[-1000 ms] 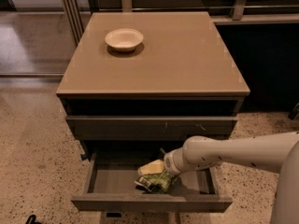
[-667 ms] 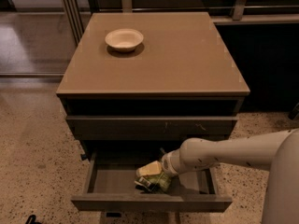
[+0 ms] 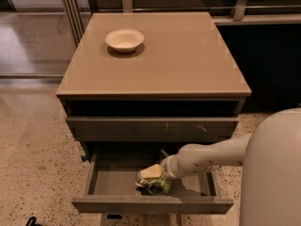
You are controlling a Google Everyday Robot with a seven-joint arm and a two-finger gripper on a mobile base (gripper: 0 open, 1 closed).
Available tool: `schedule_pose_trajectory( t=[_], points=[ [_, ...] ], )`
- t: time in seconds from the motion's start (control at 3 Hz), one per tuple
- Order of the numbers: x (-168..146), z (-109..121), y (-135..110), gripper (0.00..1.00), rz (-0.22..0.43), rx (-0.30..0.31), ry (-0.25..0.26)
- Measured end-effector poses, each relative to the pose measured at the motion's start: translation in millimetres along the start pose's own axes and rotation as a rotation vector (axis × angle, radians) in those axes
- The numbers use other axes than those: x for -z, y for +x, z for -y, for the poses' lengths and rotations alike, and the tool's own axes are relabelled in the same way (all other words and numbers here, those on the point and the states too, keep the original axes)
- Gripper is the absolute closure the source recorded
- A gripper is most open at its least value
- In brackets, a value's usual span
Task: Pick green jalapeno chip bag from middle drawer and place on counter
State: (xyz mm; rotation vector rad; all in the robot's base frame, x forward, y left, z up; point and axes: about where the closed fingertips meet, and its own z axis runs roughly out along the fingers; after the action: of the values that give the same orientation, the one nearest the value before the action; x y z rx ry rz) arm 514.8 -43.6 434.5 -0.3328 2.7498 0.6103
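Note:
The green jalapeno chip bag [image 3: 151, 181] lies in the open middle drawer [image 3: 150, 204], near the middle of its grey tray. My gripper [image 3: 161, 172] reaches into the drawer from the right and is at the bag's right side, touching it. The white arm [image 3: 207, 157] covers the right part of the tray. The tan counter [image 3: 178, 55] is the top slab of the cabinet above.
A cream round bowl [image 3: 124, 39] stands on the counter at the back left. A shut drawer front with pale scuff marks [image 3: 153, 127] sits just above the open drawer. My white body [image 3: 275, 173] fills the lower right. Speckled floor lies to the left.
The arm has shifted slightly left in the drawer and my body fills more of the right side. The bag stays in about the same spot in the tray.

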Motion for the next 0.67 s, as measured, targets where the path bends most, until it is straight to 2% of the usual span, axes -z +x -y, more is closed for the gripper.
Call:
schedule_pose_trajectory(
  t=[0.33, 0.67],
  points=[
    [-13.7, 6.4, -3.9, 0.00, 0.017, -0.012, 0.045],
    [-20.6, 9.0, -5.4, 0.00, 0.019, -0.015, 0.061]
  ],
)
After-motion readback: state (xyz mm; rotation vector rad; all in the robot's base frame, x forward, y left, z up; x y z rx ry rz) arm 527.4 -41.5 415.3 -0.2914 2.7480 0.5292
